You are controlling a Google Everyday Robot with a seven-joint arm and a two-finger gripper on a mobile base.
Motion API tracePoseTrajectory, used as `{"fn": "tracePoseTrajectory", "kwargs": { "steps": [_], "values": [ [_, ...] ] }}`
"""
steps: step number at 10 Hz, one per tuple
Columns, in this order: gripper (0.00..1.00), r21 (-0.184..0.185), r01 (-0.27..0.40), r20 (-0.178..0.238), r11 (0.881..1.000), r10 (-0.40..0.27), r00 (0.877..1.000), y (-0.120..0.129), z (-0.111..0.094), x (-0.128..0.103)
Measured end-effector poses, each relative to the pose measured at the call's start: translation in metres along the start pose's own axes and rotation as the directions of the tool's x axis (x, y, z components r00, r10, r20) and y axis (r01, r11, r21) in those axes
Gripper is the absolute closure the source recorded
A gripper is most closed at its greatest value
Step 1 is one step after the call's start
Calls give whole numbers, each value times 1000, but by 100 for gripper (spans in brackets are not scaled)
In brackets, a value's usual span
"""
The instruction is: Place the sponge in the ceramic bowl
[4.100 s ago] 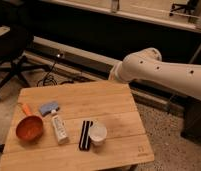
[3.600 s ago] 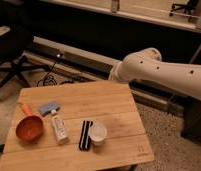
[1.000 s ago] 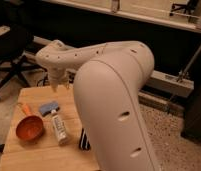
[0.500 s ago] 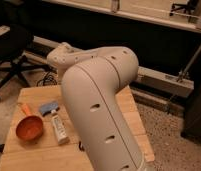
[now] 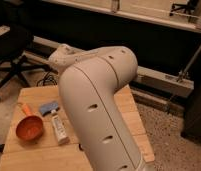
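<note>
The sponge lies at 1 o'clock of the ceramic bowl and 6 o'clock below the wrist end of the arm, which hides the gripper, its jaws apart.

light-blue sponge, orange-red ceramic bowl, white tube, pale wood-grain table, off-white arm

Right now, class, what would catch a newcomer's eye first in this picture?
The big white robot arm fills the middle of the view, rising over the wooden table; its gripper is out of sight. On the table's left side lie an orange bowl, a light-blue sponge just behind it and a white tube.
</note>
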Motion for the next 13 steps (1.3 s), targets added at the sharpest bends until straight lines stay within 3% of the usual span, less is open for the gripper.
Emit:
{"fn": "tracePoseTrajectory", "kwargs": {
  "steps": [7,10,12,13],
  "values": [
    [20,-6,3,1,1000,-3,1000,3,-6,1],
    [20,-102,-7,-82,995,-1,997,43,-42,45],
    [20,-118,2,-147,993,-19,989,61,-52,81],
    [20,-117,0,-146,993,-17,989,60,-53,80]
  ]
}}
